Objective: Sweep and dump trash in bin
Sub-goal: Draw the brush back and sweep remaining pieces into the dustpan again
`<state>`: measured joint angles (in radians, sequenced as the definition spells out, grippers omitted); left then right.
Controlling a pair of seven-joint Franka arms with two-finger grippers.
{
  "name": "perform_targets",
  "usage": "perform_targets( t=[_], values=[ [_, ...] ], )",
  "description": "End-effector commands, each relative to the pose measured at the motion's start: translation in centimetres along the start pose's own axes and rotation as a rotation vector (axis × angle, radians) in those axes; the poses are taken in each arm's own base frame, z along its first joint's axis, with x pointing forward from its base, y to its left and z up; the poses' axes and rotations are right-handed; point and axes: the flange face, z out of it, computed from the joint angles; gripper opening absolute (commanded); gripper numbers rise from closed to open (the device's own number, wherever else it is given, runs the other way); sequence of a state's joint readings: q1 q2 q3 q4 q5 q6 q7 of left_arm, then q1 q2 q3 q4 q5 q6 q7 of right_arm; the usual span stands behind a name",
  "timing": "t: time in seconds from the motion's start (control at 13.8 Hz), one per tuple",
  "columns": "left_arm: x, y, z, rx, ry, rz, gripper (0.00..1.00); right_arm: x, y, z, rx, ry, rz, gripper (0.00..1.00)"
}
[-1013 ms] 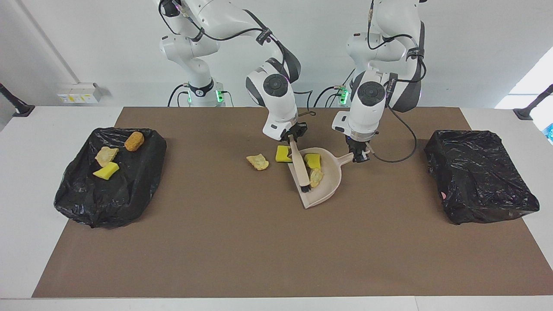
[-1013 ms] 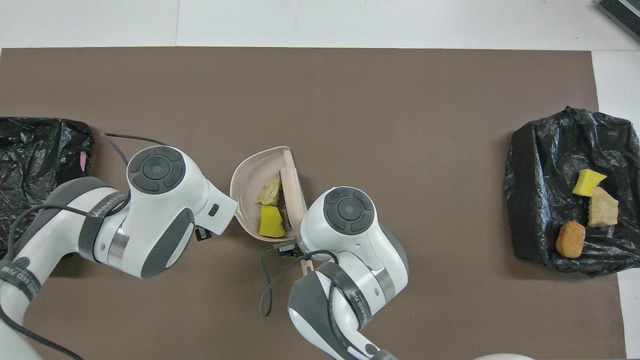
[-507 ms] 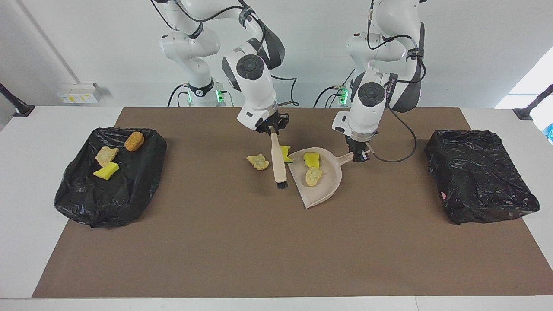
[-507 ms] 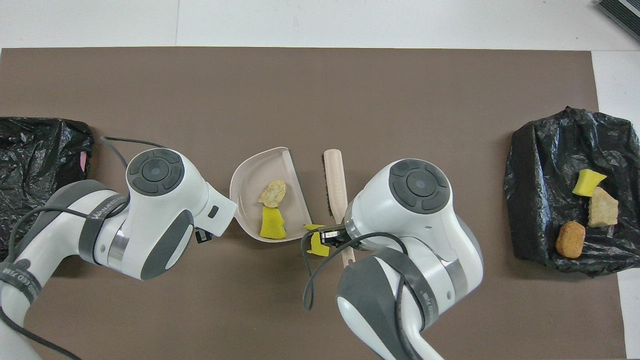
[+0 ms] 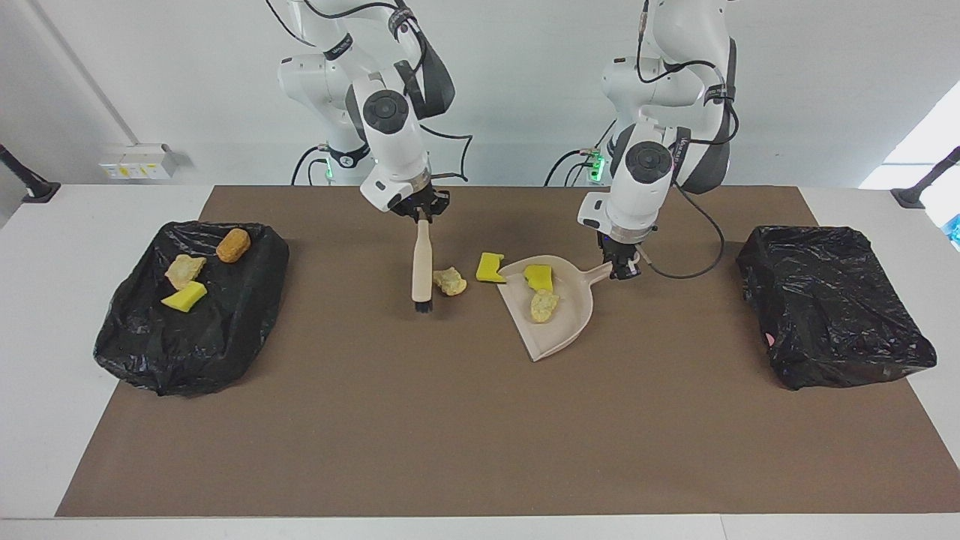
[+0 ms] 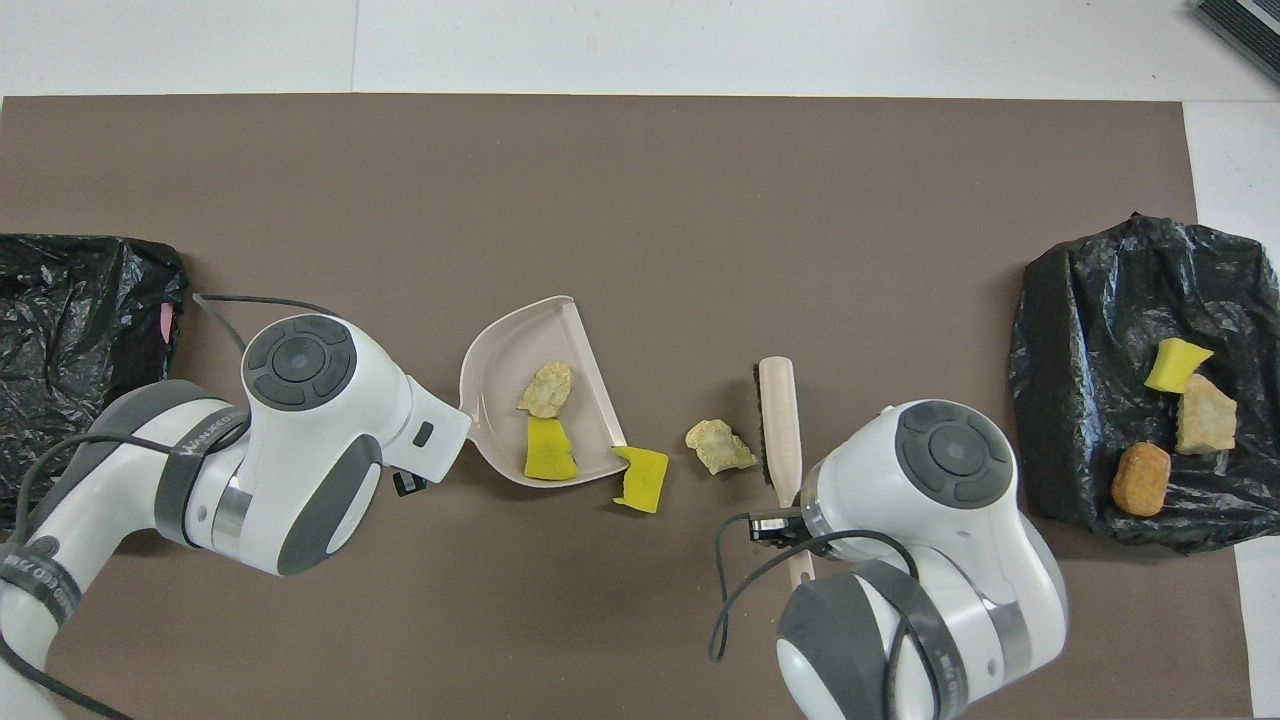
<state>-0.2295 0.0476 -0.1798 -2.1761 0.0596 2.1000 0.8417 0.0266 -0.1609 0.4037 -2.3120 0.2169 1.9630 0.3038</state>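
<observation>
Nearest the robots, we see the right gripper (image 5: 422, 212) clamped on the handle of the brush (image 5: 421, 262), which hangs bristles-down with its tip above the mat (image 5: 480, 435). The left gripper (image 5: 621, 268) is closed on the handle of the dustpan (image 5: 574, 319), which rests on the mat. Just beside the brush lies a beige scrap (image 5: 450, 281) on the mat, and between it and the dustpan a yellow foam chunk (image 5: 490, 267) sits touching the pan's rim. Inside the dustpan we find a second yellow chunk (image 5: 539, 277) and, a little farther from the robots, a tan lump (image 5: 544, 305). Toward the right arm's end of the table, a black bag-lined bin (image 5: 217, 330) carries an orange-brown lump (image 5: 233, 245), a beige lump (image 5: 184, 270) and a yellow piece (image 5: 184, 298). A second black bin (image 5: 832, 315) stands toward the left arm's end.
</observation>
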Motion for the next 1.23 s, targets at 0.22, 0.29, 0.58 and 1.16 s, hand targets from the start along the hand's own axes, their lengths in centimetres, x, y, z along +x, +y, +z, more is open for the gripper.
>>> perform_targets(
  t=[0.22,0.29,0.58,1.16],
  values=[
    [-0.6,1.1,0.0,0.014,0.019,-0.029,0.0,-2.1,1.9,3.8,0.034,0.062,-0.016,0.0],
    [-0.6,1.1,0.0,0.013,0.018,-0.029,0.0,-2.1,0.7,4.6,0.045,0.054,-0.01,0.0],
    [-0.5,1.2,-0.1,0.015,0.018,-0.036,0.0,-1.3,-5.4,6.9,0.093,0.053,0.047,0.0],
    [-0.5,1.3,0.0,0.014,0.017,-0.043,0.0,0.8,-20.6,4.5,0.227,0.024,0.122,0.0]
  ],
)
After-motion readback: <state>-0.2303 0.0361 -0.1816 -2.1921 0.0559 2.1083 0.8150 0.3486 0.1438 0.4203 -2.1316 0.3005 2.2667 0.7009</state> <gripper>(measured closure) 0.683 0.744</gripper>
